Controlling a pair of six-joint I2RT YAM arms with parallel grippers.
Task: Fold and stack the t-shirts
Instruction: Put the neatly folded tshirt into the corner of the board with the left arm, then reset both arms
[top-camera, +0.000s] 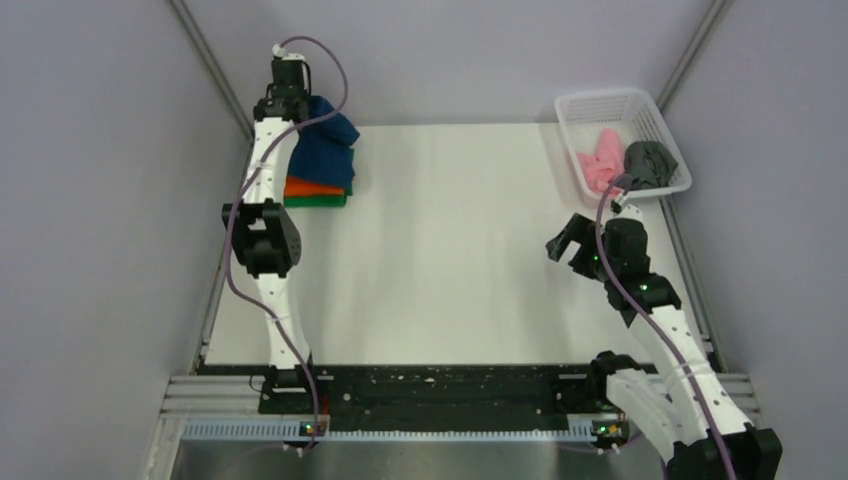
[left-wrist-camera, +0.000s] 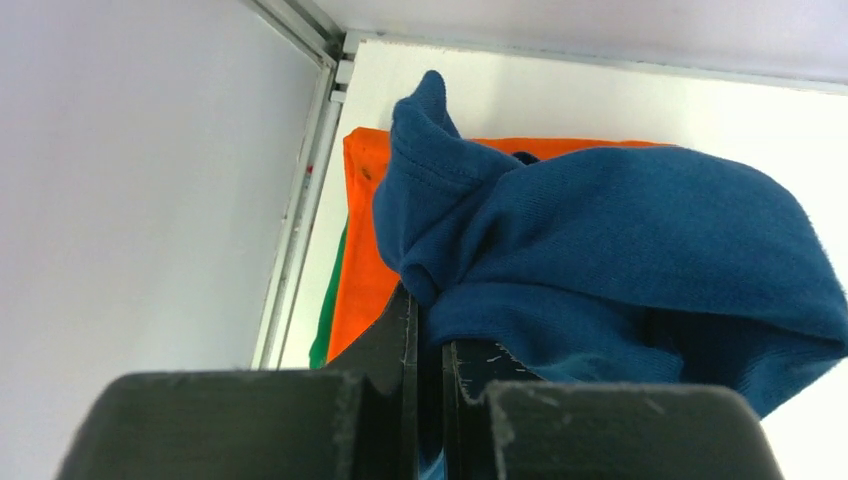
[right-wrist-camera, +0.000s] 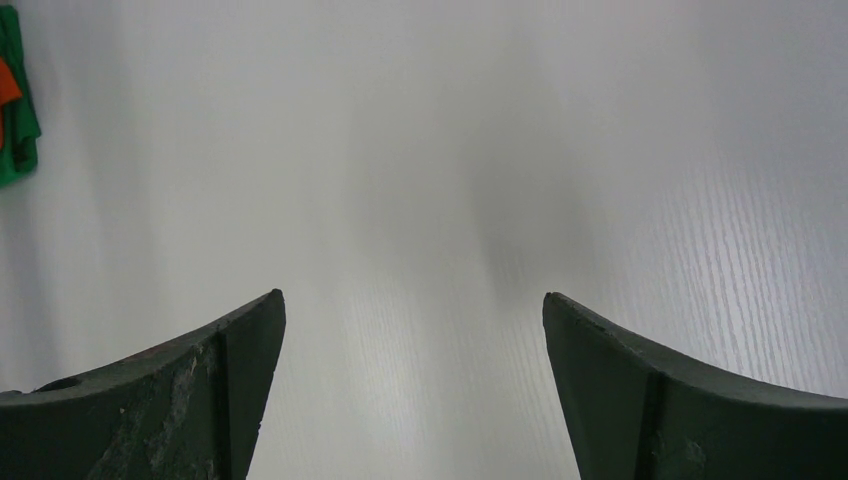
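Now you are pinching the navy t-shirt (left-wrist-camera: 620, 230) far to the left of the basket (top-camera: 590, 103).

Your left gripper (left-wrist-camera: 425, 330) is pressing its jaws together on a fold of that shirt, and the cloth is bunching up around the fingers. The shirt is sitting crumpled on top of the orange t-shirt (left-wrist-camera: 365, 250) and the green t-shirt (left-wrist-camera: 325, 320), which are lying stacked on the table (top-camera: 450, 260), well to the left of the basket. Your right gripper (right-wrist-camera: 410, 300) is hovering just nearer than the basket, its jaws spreading wide over bare table and gripping nothing. The pink t-shirt (top-camera: 600, 165) is lying inside the basket, and the dark grey t-shirt (top-camera: 650, 162) is lying inside it too, on the right.
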